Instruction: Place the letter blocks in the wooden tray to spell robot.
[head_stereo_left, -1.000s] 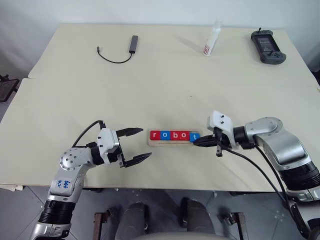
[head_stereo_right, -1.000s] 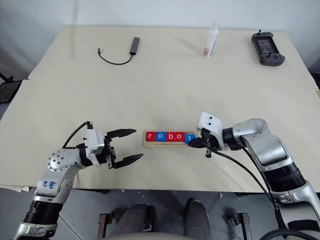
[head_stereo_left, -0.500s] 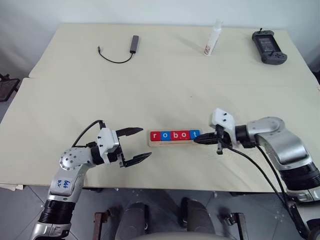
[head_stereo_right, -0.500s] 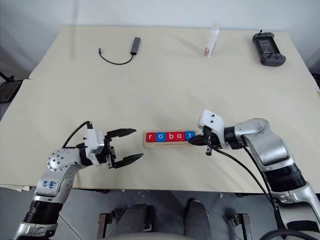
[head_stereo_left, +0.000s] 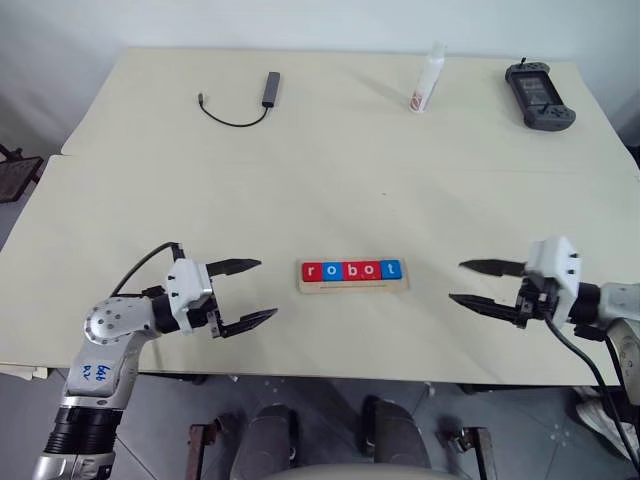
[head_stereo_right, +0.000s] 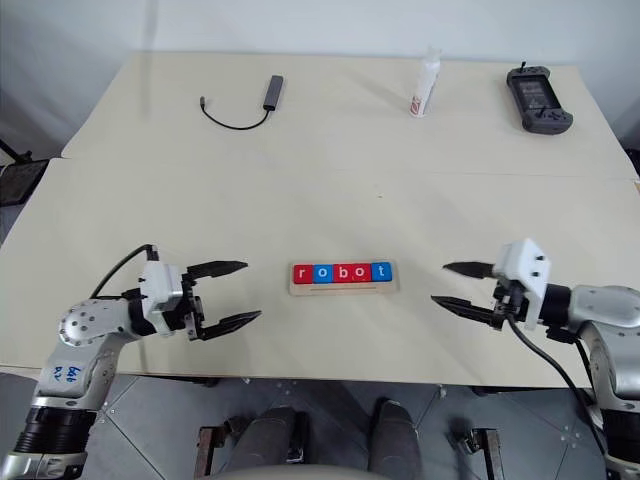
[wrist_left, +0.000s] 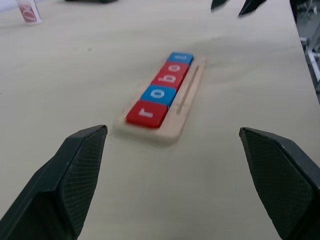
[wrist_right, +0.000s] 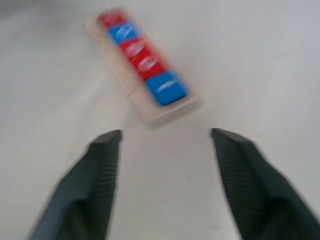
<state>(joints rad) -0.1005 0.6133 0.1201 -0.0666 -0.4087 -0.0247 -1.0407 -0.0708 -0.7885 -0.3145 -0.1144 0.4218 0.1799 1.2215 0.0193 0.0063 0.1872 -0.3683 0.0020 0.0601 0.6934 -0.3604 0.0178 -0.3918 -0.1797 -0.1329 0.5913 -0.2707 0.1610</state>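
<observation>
A lab-like room: bare cream table (head_stereo_left: 300, 180), handheld controller (head_stereo_left: 538, 94), white wall.

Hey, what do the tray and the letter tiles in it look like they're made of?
The wooden tray looks like pale unfinished wood: light matte tan, rounded corners, with a groove along one side. The letter blocks seem to be painted wood or plastic; their red and blue faces are smooth, with a slight sheen and white printed letters. Which of the two, I can't tell.

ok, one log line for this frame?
tray: five blocks seated, spelling robot | left gripper: open, empty, apart from tray | right gripper: open, empty, apart from tray | task: looks done
</observation>
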